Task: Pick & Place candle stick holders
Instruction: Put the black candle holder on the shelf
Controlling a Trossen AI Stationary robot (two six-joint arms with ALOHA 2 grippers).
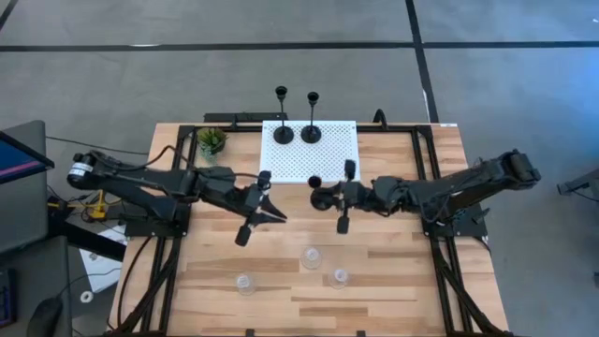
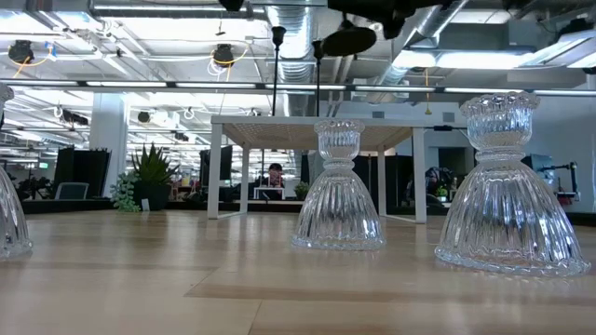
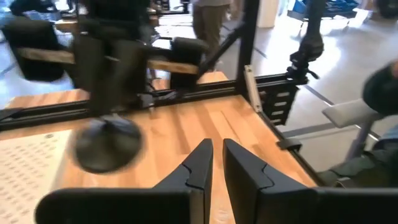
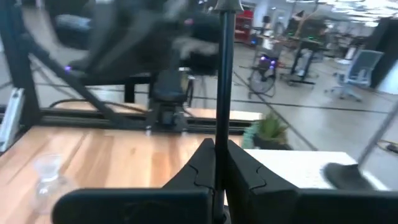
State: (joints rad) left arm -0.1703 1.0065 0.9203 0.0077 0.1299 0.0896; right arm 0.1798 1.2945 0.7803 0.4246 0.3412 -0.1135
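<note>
The bench [image 1: 374,281] is carrying a white perforated rack [image 1: 328,154] at its far middle, with a small potted plant [image 1: 211,140] beside it. Two black candle stick holders [image 1: 284,134] are standing upright on the rack's far edge. Three clear glass holders [image 1: 311,258] are sitting on the bare wood nearer the front, well apart from one another.

A third black holder [image 4: 224,74] is hanging in the air at the rack's near edge, and the right end effector [image 4: 217,163] is clamping its thin stem, fingers fully closed on it. Judged by build, this piece is light and rigid but bottom-heavy at the disc base [image 1: 321,197], so a stem grip is likely to let it swing or twist; a hold low on the stem looks safest. The glass pieces appear heavier, slippery and breakable, best taken at the narrow neck.

The left end effector [image 3: 213,168] is hovering over the bench beside the rack, fingers nearly together and gripping nothing.
</note>
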